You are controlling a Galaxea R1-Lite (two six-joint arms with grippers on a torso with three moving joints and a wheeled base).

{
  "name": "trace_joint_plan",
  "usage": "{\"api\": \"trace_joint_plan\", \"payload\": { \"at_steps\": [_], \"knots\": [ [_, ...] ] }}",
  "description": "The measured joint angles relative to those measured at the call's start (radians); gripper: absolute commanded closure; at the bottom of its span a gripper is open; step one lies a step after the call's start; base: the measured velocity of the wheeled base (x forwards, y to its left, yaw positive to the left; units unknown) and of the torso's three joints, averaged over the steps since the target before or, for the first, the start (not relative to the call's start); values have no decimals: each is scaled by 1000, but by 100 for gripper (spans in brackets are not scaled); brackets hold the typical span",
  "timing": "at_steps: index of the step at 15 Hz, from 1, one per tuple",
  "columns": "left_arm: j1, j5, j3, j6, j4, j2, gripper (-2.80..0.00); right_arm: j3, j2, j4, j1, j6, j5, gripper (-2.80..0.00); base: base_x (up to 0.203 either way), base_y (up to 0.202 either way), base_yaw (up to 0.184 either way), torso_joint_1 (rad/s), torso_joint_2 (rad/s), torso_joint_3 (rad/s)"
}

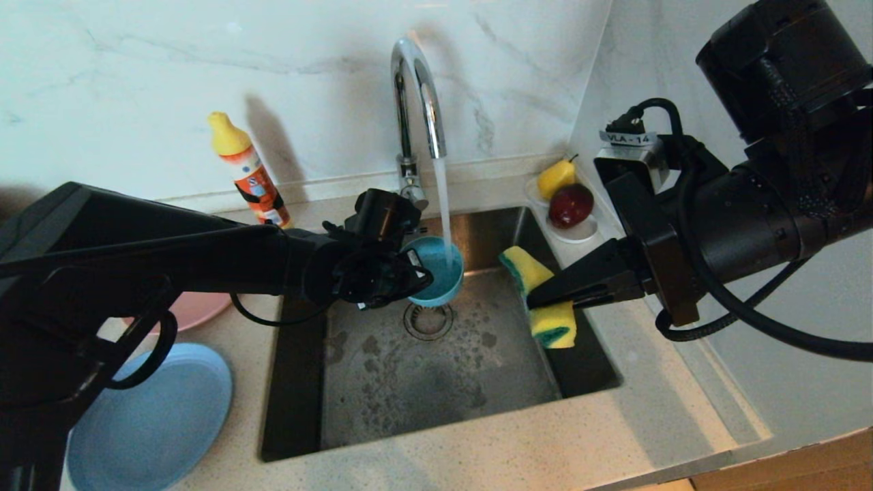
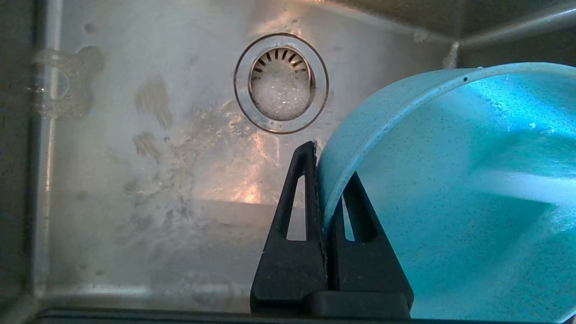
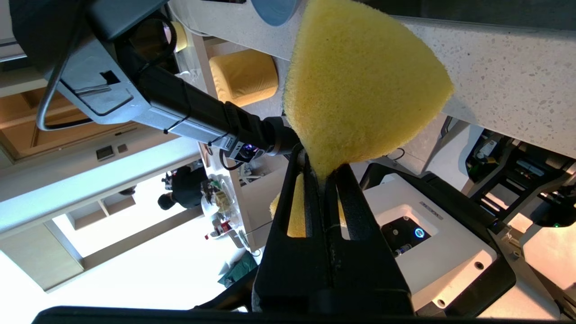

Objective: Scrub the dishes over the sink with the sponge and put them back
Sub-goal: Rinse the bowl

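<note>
The left pincer [image 1: 417,279] is clamped on the rim of the teal bowl [image 1: 436,270], holding it tilted over the sink [image 1: 436,382] under the water running from the tap [image 1: 416,88], above the drain [image 1: 428,320]. The right pincer [image 1: 539,298] squeezes the sponge [image 1: 545,300] above the sink's right side. The pink plate [image 1: 198,310] and light-blue plate [image 1: 153,423] lie on the worktop [image 1: 614,409] to the left.
</note>
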Motion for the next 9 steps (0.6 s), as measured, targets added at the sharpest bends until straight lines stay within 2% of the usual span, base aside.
{"api": "trace_joint_plan", "payload": {
  "at_steps": [9],
  "knots": [
    [0, 1, -12, 0, -2, 13, 0, 0, -2, 1, 1, 0, 0, 0, 0, 0, 0, 0, 0, 0]
  ]
}}
